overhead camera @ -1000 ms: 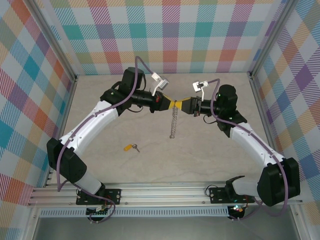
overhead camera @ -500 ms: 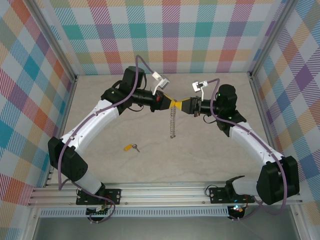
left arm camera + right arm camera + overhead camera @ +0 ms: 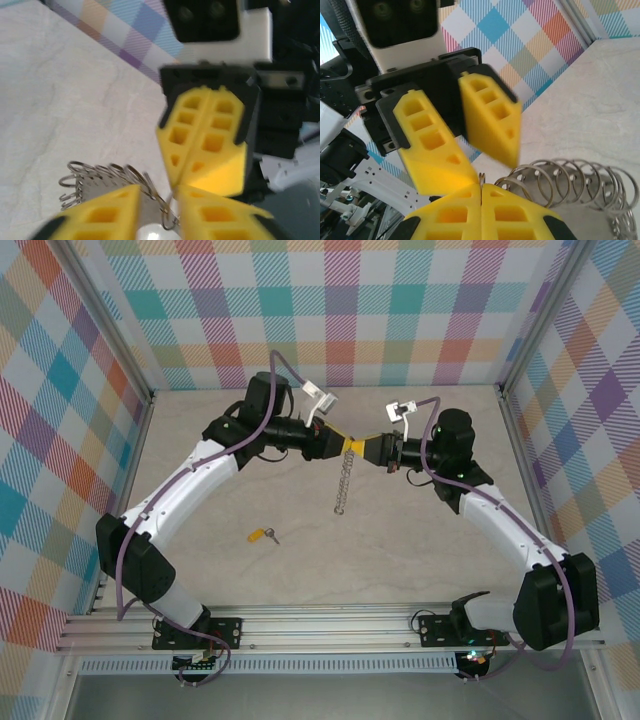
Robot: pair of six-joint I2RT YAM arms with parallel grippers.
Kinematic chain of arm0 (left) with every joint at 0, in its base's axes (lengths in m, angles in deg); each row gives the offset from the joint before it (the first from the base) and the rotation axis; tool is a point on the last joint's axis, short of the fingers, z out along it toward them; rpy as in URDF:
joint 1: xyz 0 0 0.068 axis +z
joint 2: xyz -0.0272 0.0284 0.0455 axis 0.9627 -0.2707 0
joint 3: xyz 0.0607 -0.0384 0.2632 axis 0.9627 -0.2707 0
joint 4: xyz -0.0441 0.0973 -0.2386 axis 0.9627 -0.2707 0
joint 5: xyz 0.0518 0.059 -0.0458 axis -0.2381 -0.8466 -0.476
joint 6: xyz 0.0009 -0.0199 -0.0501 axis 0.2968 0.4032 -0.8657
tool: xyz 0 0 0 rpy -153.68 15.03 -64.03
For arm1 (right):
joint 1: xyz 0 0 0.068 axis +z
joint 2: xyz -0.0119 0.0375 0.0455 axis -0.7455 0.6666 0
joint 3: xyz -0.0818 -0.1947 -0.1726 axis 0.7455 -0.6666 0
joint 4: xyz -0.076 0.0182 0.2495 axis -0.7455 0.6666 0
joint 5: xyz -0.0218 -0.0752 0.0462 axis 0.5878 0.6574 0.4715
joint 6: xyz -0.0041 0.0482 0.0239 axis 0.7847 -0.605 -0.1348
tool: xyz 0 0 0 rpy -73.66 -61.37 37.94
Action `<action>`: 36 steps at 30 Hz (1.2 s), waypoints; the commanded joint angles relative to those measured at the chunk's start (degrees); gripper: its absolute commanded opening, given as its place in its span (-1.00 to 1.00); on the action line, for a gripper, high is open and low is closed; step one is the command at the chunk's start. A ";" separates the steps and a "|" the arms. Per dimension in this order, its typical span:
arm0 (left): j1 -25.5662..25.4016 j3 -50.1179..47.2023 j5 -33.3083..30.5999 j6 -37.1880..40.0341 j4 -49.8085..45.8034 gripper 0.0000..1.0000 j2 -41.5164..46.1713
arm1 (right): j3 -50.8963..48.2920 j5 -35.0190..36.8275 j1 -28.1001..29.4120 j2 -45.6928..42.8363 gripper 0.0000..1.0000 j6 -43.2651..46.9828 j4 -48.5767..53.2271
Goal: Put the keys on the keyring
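The keyring (image 3: 345, 483) is silvery-grey, the key (image 3: 260, 535) yellow-orange-headed, the table (image 3: 420, 550) marbled beige, the walls (image 3: 400, 310) pastel plaid.

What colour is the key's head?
Yellow-orange; the key shows best in the top external view.

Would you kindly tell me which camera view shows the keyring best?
Right wrist: the keyring appears large, its coils sharp. Top external shows it small and dangling; left wrist shows blurred loops.
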 commanded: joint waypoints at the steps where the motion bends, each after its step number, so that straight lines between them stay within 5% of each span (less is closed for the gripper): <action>1: 1.43 -4.02 -6.82 -7.68 7.77 -0.15 4.31 | 0.23 2.10 0.40 -2.64 -1.00 1.38 -3.33; 6: 2.35 -12.06 -11.02 -17.40 19.25 0.12 8.75 | -2.12 5.97 0.44 -3.93 -1.00 -1.58 -10.18; 16: 2.11 -21.92 -4.88 -34.47 42.55 -0.20 10.75 | -4.47 11.39 1.08 -2.34 -1.00 -7.61 -24.79; 36: -0.55 -25.54 -3.84 -39.24 55.40 -0.18 10.76 | -3.88 16.30 2.51 1.86 -1.00 -13.08 -33.21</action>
